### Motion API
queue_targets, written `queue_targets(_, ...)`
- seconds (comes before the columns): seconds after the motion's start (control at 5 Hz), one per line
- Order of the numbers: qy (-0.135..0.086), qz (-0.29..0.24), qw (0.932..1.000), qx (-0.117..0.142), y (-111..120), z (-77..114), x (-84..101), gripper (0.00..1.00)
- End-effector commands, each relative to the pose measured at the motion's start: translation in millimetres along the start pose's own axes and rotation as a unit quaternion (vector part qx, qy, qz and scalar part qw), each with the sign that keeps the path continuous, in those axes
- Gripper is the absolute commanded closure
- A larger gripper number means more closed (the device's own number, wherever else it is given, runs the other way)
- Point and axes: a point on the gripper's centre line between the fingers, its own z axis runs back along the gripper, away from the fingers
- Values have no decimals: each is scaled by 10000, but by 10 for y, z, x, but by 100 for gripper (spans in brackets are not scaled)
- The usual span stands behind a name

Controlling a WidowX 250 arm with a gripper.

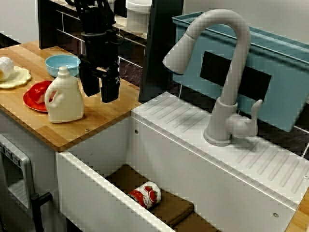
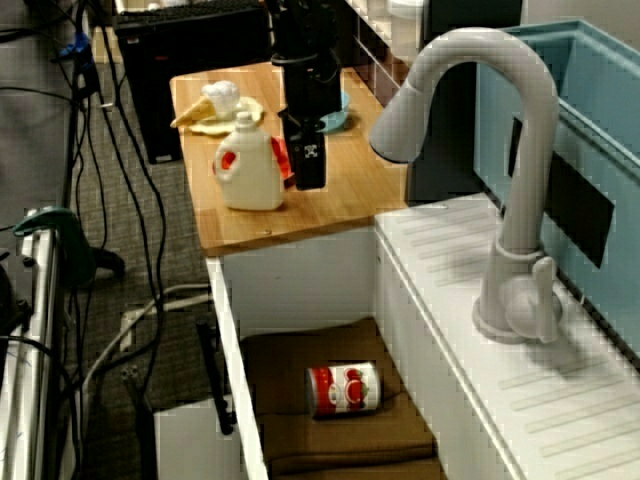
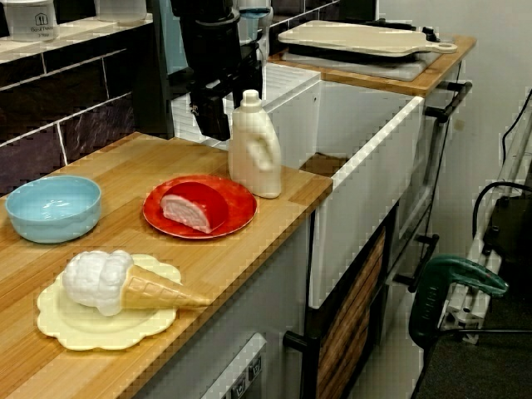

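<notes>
Toy ice-cream cone lies on a pale yellow plate at the table's front edge in the view along the table. Farther along, a white detergent bottle stands upright near the corner by the sink, just beside a red plate. The bottle has no label. The black claw hangs just behind the bottle, jaws slightly parted and empty. A red-and-white tomato can lies in the sink.
</notes>
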Motion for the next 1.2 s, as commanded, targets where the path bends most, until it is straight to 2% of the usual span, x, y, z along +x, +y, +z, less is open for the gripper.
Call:
queue_targets(0.0, 0, 0, 10000, 0, 0, 0, 0, 0)
queue_targets(0.2, 75, -264, 9996, -120, 38, 159, -12, 0)
queue_targets(0.4, -128, -168, 9996, -163, 113, 427, -23, 0)
queue_targets(0.6, -188, -59, 9994, -267, 186, 591, -27, 0)
queue_targets(0.8, -276, -73, 9991, -319, 194, 648, -38, 0)
queue_targets(1.0, -424, -566, 9973, -196, 123, 670, -70, 0)
